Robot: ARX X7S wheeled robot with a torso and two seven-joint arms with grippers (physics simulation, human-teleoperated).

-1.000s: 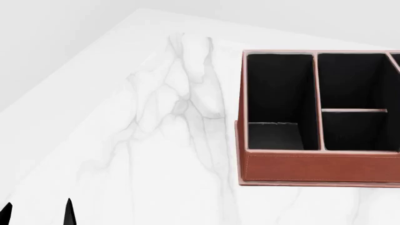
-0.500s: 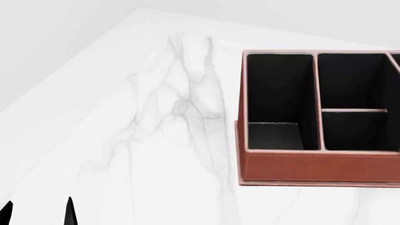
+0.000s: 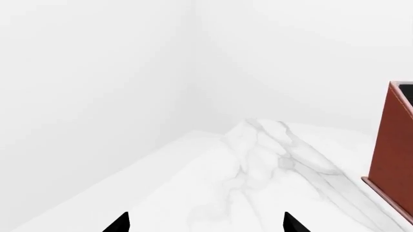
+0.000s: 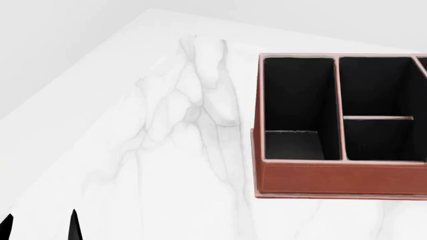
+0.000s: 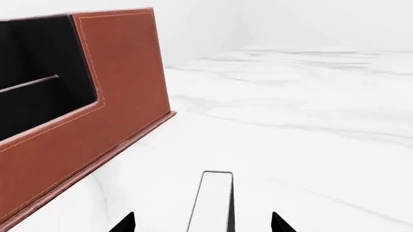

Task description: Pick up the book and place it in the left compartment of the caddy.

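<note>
The reddish-brown caddy (image 4: pixel 333 177) stands at the right of the marble table in the head view. Its left compartment (image 4: pixel 297 100) is a long black-lined slot and holds nothing that I can see. The book (image 5: pixel 213 198) shows only in the right wrist view, as a thin white strip with a black edge. It lies on the table between the wide-apart fingertips of my open right gripper (image 5: pixel 203 223), touching neither, beside the caddy's sloped side wall (image 5: pixel 96 116). My left gripper (image 4: pixel 40 227) is open and empty at the near left, also in its wrist view (image 3: pixel 206 224).
The white marble table (image 4: pixel 167 150) has its left edge and far corner near the pale walls. Two shorter slots split by a crossbar (image 4: pixel 377 117) lie right of the left compartment. The caddy's outer wall (image 3: pixel 393 140) shows in the left wrist view.
</note>
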